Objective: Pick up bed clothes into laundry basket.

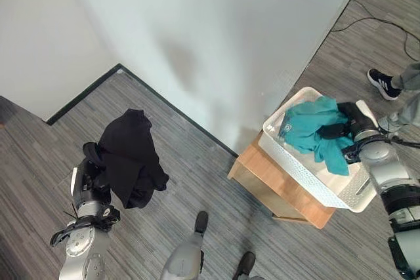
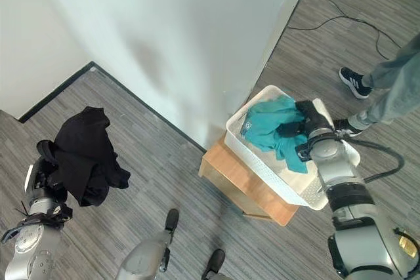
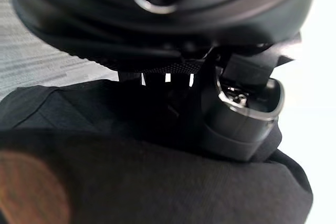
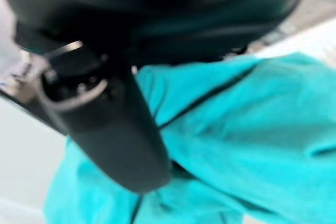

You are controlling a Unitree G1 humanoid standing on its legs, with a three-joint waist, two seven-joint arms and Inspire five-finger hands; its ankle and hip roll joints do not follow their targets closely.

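Observation:
A black garment [image 1: 131,155] hangs off the floor at the left, bunched over my left hand [image 1: 90,174]. In the left wrist view the thumb [image 3: 241,108] is curled against the black cloth [image 3: 157,182]. A white laundry basket [image 1: 298,165] sits on a low wooden stand [image 1: 262,175] at the right. A teal garment [image 1: 307,129] lies in it, all of it within the rim. My right hand [image 1: 346,126] is inside the basket, fingers curled into the teal cloth [image 4: 252,129], with its thumb [image 4: 110,129] lying over it.
A white wall [image 1: 216,37] with a dark baseboard runs between the two sides. A person's leg and black shoe [image 1: 384,83] stand just right of the basket. A cable [image 1: 374,21] lies on the wood-look floor [image 1: 197,162] at the far right.

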